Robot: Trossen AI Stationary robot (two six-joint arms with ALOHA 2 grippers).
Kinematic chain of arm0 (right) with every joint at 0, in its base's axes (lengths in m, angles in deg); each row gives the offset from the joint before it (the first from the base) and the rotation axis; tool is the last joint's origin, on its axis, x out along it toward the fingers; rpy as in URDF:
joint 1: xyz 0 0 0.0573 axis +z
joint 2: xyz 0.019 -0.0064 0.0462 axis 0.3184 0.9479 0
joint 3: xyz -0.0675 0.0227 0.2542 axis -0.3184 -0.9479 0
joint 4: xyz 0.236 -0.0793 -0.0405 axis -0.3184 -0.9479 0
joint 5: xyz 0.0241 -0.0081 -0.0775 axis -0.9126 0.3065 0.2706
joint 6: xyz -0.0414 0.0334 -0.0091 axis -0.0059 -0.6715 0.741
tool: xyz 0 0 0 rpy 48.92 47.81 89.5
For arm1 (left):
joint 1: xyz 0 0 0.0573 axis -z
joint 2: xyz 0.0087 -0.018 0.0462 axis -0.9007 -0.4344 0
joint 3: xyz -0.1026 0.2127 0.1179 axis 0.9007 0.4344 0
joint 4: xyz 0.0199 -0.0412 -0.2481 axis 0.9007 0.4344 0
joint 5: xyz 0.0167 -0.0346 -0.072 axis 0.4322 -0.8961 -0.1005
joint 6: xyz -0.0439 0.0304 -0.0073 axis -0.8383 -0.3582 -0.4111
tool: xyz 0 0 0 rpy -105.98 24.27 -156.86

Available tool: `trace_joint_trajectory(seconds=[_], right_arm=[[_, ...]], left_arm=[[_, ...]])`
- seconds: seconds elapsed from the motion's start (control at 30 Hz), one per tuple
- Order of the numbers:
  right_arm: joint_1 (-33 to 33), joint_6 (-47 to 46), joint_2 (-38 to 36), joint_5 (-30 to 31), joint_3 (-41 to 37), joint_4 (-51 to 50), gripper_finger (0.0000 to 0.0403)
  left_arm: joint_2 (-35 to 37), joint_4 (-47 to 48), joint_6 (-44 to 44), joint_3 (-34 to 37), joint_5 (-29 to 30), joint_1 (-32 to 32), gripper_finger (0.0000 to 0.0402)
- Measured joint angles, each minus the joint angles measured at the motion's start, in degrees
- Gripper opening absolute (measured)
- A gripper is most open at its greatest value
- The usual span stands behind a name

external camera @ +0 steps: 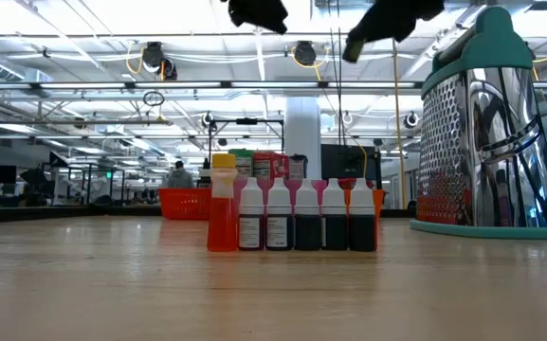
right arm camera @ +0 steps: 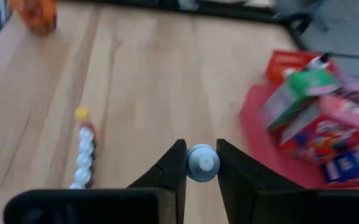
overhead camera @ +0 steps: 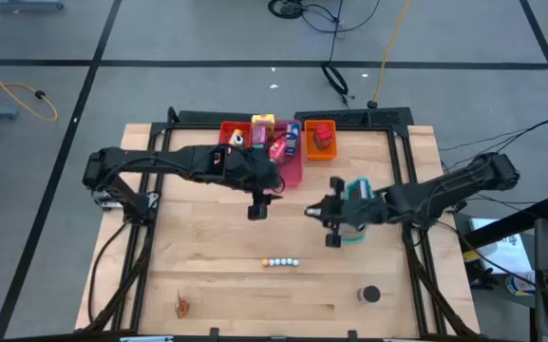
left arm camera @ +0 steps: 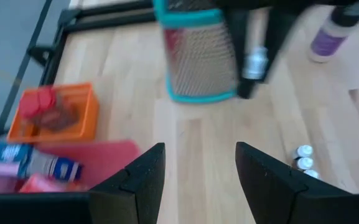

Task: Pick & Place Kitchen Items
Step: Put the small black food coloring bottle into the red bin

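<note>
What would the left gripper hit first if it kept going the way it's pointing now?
Probably the grater. The left gripper stands open over bare table, and its wrist view shows the grater straight ahead, with the right arm partly in front of it. Depth is unclear; angled down, it might meet the tabletop first.

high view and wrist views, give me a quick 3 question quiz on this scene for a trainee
1. True or false: the right gripper is shut on a small white-capped bottle.
2. Which best fits the left gripper? A) open and empty B) shut on a box C) shut on the grater
3. Fill in: the row of tiny bottles lies on the bare ____, not in a tray.

Key:
1. True
2. A
3. table
</note>
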Motion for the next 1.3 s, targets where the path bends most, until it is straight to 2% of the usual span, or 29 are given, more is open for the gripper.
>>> trace_joint_trajectory(seconds=[0.27, 0.4, 0.6, 0.7, 0.8, 1.3], right_arm=[[-3.86, 4.14, -3.39, -0.32, 0.00, 7.95, 0.0059], [-5.20, 5.56, -3.42, -4.59, 0.00, 12.41, 0.0059], [-6.23, 6.81, -3.41, -4.94, 0.00, 17.40, 0.0059], [-7.02, 7.65, -2.63, -7.93, 0.00, 20.17, 0.0059], [-7.68, 7.78, -1.53, -10.78, 0.00, 21.40, 0.0059], [-9.75, 8.58, 0.30, -10.88, -0.02, 21.77, 0.0059]], left_arm=[[0.00, -4.98, 1.63, 0.00, -0.01, 2.03, 0.0196], [0.00, -5.00, 1.59, 0.00, 0.03, 2.02, 0.0196], [-0.11, -5.34, 1.56, 0.00, 0.08, 1.92, 0.0196], [-0.81, -6.77, 1.28, 0.00, 0.27, 1.92, 0.0196], [-1.77, -7.53, 1.76, 0.02, 0.50, 1.92, 0.0196], [-2.85, -10.66, 1.98, 0.02, 1.03, 1.55, 0.0194]])
